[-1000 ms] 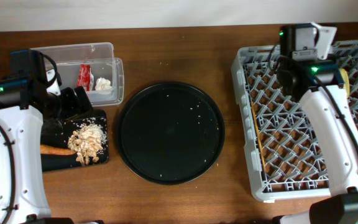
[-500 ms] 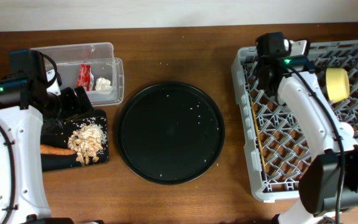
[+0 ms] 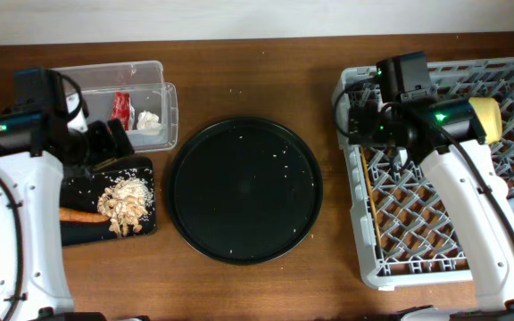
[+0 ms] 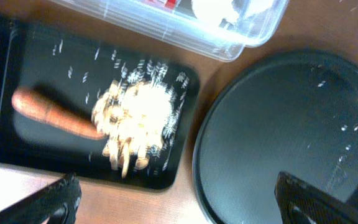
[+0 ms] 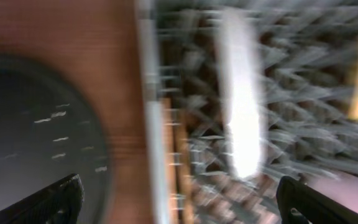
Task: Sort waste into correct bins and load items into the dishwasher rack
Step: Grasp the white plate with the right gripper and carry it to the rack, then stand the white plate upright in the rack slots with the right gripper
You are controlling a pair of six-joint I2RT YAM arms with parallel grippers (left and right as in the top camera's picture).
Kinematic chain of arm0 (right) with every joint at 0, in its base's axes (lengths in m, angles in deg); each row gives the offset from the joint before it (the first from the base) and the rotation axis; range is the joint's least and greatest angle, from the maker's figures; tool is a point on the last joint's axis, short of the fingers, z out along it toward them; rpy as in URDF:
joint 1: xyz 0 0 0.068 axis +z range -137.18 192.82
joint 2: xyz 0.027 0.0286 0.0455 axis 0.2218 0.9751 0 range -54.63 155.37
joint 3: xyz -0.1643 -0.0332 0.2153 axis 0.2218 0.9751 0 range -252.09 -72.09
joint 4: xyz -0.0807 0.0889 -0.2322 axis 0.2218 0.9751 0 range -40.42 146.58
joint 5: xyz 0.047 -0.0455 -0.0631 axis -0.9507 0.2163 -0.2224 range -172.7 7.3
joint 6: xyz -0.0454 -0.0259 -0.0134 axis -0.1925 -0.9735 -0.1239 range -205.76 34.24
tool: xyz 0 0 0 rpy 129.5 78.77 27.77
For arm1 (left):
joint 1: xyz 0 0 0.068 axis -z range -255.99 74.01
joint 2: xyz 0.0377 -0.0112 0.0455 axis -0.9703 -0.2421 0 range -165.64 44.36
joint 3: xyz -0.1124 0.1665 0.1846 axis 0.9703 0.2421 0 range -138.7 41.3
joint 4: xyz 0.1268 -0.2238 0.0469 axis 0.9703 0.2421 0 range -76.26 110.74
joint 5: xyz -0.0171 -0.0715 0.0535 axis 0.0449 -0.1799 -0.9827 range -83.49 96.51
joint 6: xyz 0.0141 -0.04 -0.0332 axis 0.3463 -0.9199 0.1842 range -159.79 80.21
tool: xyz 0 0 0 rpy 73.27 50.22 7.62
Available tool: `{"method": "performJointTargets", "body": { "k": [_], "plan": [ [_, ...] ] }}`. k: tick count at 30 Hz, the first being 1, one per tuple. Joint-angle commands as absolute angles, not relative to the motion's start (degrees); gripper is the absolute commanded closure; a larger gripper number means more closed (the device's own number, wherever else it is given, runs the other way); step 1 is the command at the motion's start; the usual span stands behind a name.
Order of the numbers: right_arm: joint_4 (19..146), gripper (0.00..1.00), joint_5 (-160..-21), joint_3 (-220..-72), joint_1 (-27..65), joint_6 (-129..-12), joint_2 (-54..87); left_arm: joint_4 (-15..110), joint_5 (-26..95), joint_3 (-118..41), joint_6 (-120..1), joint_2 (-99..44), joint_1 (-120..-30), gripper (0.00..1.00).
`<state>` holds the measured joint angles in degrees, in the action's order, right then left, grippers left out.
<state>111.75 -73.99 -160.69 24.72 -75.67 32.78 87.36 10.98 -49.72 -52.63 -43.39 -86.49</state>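
The left gripper hovers spread above the black tray holding carrot and scraps. The right gripper, spread too, hangs over the rack's left wall.

A large round black tray is seen at the middle of a brown wooden desk, flat and with a raised rim. Small white specks are scattered over it, most thickly toward 1 and 2 o'clock, and a few are found near the rim at 6 o'clock. A small dark mark is seen on the desk just beyond the tray's 12 o'clock. A pale strip is shown along the desk's far edge.
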Motion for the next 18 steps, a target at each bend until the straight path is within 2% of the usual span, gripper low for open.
{"method": "performJointTargets", "body": {
  "k": [1, 3, 6, 11, 15, 18],
  "plan": [
    [107.97, 0.02, -95.11, -160.56, 24.59, -77.77, 32.50, 81.77, 11.81, -49.87, -43.25, -43.58, -76.55, 0.01],
    [109.89, 0.02, -98.69, -160.82, 20.52, -78.32, 32.52, 83.28, 11.42, -49.87, -39.47, -45.90, -71.45, 0.01],
    [122.87, 0.02, -98.27, -160.80, 14.69, -81.14, 32.52, 90.86, 11.44, -49.85, -39.50, -48.28, -71.28, 0.01],
    [132.73, 0.01, -94.21, -160.73, 13.51, -81.14, 32.26, 97.90, 11.46, -48.10, -39.60, -47.73, -71.26, 0.01],
    [125.01, 0.02, -94.19, -154.81, 13.51, -81.03, 21.05, 82.64, 11.44, -30.29, -40.65, -36.39, -71.26, 0.01],
    [114.46, 0.02, -90.32, -138.99, 13.51, -80.98, 3.80, 72.24, 11.39, -17.81, -42.16, -24.04, -71.26, 0.01]
  ]
}}
